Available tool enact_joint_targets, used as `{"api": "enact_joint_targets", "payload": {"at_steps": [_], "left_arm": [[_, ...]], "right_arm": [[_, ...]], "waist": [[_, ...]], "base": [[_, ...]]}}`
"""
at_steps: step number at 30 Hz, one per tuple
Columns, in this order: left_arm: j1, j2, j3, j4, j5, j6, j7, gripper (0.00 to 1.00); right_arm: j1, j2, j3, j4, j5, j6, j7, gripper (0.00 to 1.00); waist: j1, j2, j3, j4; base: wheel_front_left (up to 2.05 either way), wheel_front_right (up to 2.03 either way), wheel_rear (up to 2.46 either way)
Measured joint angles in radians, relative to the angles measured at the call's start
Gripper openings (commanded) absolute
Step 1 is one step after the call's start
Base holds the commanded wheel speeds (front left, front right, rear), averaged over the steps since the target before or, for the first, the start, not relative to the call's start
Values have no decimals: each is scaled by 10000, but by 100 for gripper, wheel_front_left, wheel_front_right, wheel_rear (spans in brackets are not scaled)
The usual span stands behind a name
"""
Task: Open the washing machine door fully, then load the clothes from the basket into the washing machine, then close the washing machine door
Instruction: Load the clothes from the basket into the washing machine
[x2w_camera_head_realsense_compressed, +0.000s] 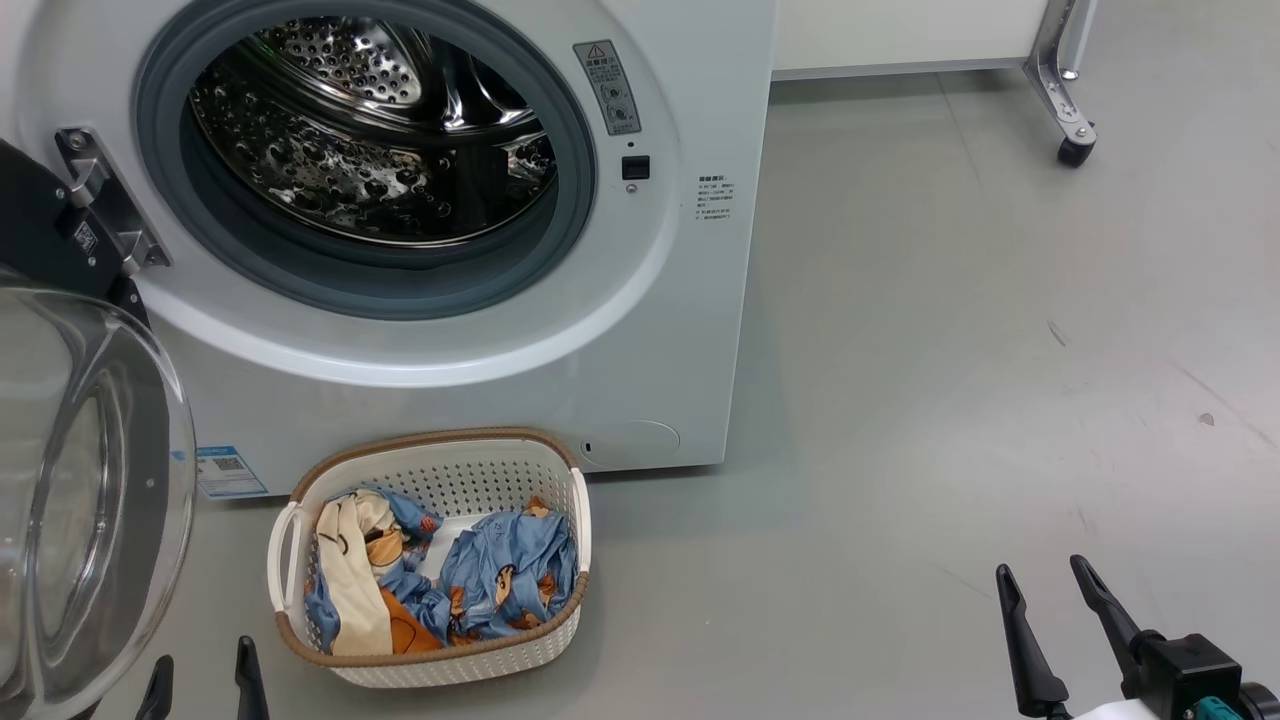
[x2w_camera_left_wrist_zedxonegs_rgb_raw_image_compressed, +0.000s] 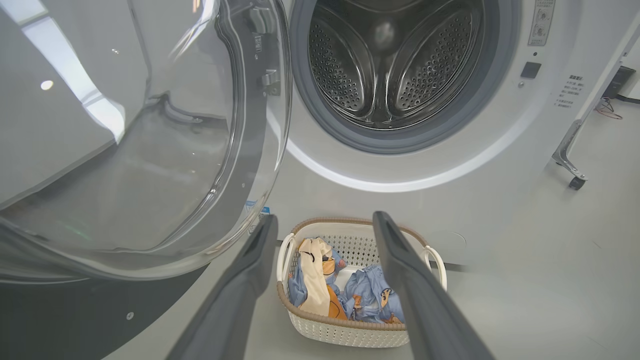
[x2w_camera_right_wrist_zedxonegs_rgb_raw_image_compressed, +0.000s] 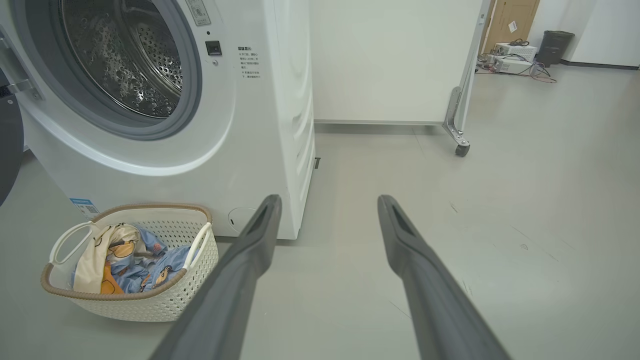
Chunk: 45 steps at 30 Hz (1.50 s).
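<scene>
Watching from beside the washing machine, I'd say the door part looks done — it hangs swung out on the robot's left, glass bowl bulging into the room, and the drum stands open with nothing in it. So the step in hand, by my reckoning, is the first grab at the clothes. They lie bunched in the basket, which sits on the floor just in front of the machine, below the opening.

Both claws are spread wide and hold nothing. The left gripper hovers up and back, well short of the basket and the door, pointing forward toward them. The right gripper hangs well apart, over bare floor.

To do it well, the left one seems the natural choice — its wrist camera looks straight along its 2 fingers at the pile. I'd drop onto the raised blue fold rather than the flat cream piece. Pinch deep enough to gather cloth without snagging the holed wall, then lift clear of the rim before swinging up to the drum. Mind the door's bulge, and a trailing sleeve could catch on the grey seal.
</scene>
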Motion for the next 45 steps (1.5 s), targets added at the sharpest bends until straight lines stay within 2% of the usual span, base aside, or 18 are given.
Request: {"api": "enact_joint_targets", "payload": {"at_steps": [23,31,39,45], "left_arm": [[-476,-8,546,922,280,-240,0,100],[-584,-12,508,1193,506,-261,-2,100],[-1021,54,566,1672,656,-272,0,100],[-1500,265,8,1992,639,-272,0,100]], "right_arm": [[-27,6,4,2,100,0,0,100],[-40,318,-219,382,938,0,0,100],[-76,376,-253,523,1072,0,0,100],[-244,383,-393,594,890,2,0,100]], "waist": [[0,0,137,3],[0,0,213,-54],[0,0,373,-175],[0,0,618,-292]], "base": [[77,-77,0],[17,-17,0],[0,0,0],[0,0,0]]}}
